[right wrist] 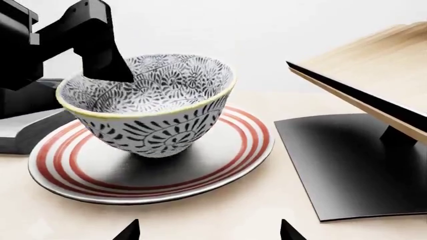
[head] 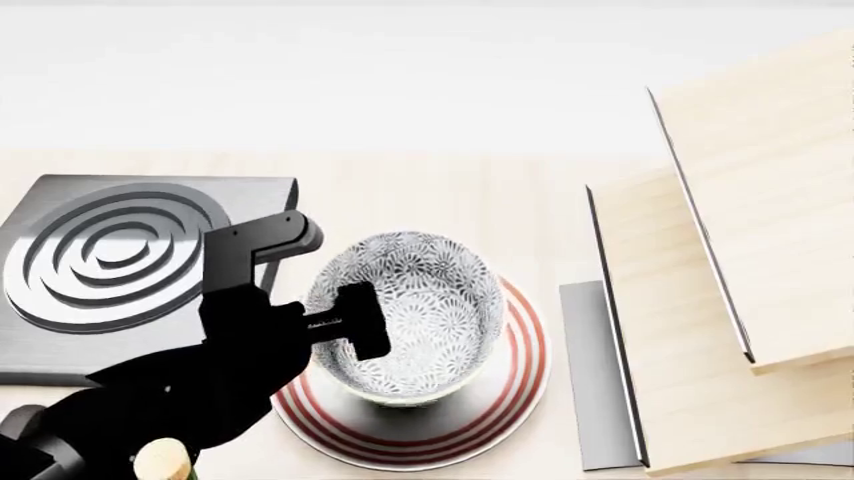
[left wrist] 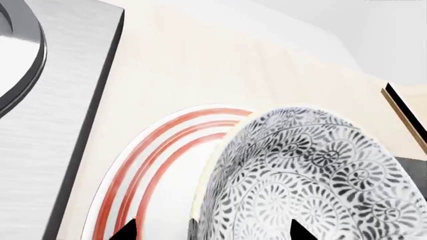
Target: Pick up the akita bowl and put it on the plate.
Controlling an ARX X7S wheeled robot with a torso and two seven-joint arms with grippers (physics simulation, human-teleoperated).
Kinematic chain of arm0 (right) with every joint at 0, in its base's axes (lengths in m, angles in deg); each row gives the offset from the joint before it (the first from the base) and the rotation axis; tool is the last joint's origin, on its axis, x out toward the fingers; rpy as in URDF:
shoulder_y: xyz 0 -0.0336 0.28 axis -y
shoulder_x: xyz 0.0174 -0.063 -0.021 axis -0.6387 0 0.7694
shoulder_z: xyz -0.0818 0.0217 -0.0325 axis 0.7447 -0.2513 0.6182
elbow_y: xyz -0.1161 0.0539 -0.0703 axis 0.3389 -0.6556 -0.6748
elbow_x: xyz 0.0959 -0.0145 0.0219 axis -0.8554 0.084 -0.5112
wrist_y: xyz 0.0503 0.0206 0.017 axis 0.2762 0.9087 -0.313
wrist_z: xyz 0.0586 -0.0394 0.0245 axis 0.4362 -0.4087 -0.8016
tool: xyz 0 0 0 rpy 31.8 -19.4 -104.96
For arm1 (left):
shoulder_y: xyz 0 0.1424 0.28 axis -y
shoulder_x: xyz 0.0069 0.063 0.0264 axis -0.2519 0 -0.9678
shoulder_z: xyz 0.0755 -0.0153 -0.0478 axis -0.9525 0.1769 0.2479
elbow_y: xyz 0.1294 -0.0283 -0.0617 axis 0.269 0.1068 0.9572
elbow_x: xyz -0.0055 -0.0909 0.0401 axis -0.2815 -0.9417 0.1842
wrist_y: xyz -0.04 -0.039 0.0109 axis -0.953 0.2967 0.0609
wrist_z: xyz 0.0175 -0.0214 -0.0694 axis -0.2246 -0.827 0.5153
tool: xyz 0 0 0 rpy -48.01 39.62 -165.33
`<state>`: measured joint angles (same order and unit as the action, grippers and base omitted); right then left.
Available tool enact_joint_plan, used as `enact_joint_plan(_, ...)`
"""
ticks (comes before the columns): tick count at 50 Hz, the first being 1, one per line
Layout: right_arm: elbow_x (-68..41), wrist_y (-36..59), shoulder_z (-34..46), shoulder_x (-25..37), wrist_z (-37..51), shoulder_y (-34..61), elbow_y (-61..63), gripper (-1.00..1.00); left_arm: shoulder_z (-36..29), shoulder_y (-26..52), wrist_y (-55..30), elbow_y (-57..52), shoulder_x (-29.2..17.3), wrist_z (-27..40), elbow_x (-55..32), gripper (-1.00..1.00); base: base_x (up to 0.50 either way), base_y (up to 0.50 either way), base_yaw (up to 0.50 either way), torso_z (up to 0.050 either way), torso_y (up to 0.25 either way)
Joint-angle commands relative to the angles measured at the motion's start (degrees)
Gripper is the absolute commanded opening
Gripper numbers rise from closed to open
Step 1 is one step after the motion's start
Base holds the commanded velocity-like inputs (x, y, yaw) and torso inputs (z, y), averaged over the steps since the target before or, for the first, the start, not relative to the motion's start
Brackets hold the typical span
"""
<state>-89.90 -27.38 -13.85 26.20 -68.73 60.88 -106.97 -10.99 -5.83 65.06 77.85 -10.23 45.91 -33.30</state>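
Observation:
The akita bowl (right wrist: 150, 102), white with a dense grey-black floral pattern, stands upright on the plate (right wrist: 233, 150), a white disc with three red rings. In the head view the bowl (head: 414, 320) sits roughly at the centre of the plate (head: 514, 375). My left gripper (left wrist: 211, 231) is open and straddles the bowl's left rim. One finger (head: 354, 325) is inside the bowl and the other is outside, over the plate's rings (left wrist: 143, 165). My right gripper (right wrist: 208, 232) is open and empty, low over the table in front of the plate.
A dark grey square stove burner (head: 114, 255) with concentric rings lies left of the plate. Slanted wooden panels (head: 747, 250) on a dark grey base (right wrist: 347, 165) stand close on the right. A beige rounded object (head: 163, 462) shows at the bottom edge of the head view.

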Motion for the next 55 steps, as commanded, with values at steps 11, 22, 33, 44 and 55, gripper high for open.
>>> enact_joint_plan(11,3.27,-1.77,2.91,-2.31,0.66,1.75,-7.97,1.0,0.84,-0.37,0.65,0.55,0.03,-0.24,0.5,1.0,0.0,0.0,0.0,-0.005,0.0)
enact_joint_plan(22,2.99,-2.26,2.88,-2.6,0.6,2.35,-9.42,1.0,0.04,2.43,0.65,1.12,0.03,0.03,3.3,1.0,0.0,0.0,0.0,-0.006,0.0)
enact_joint_plan(33,2.63,-2.65,2.82,-2.53,0.52,2.66,-10.03,1.0,-1.1,6.96,1.93,4.11,0.01,-1.25,8.03,1.0,0.0,0.0,0.0,-0.006,0.0)
enact_joint_plan(44,2.82,-0.77,3.2,-1.13,1.75,1.27,-5.38,1.0,-2.1,14.76,14.85,-52.18,-30.15,23.39,19.88,1.0,0.0,0.0,0.0,-0.006,0.0)
enact_joint_plan(55,3.85,1.93,3.08,2.12,4.33,-0.57,3.83,1.0,-1.58,14.74,22.68,-74.97,-47.69,34.72,29.51,1.0,0.0,0.0,0.0,-0.002,0.0)
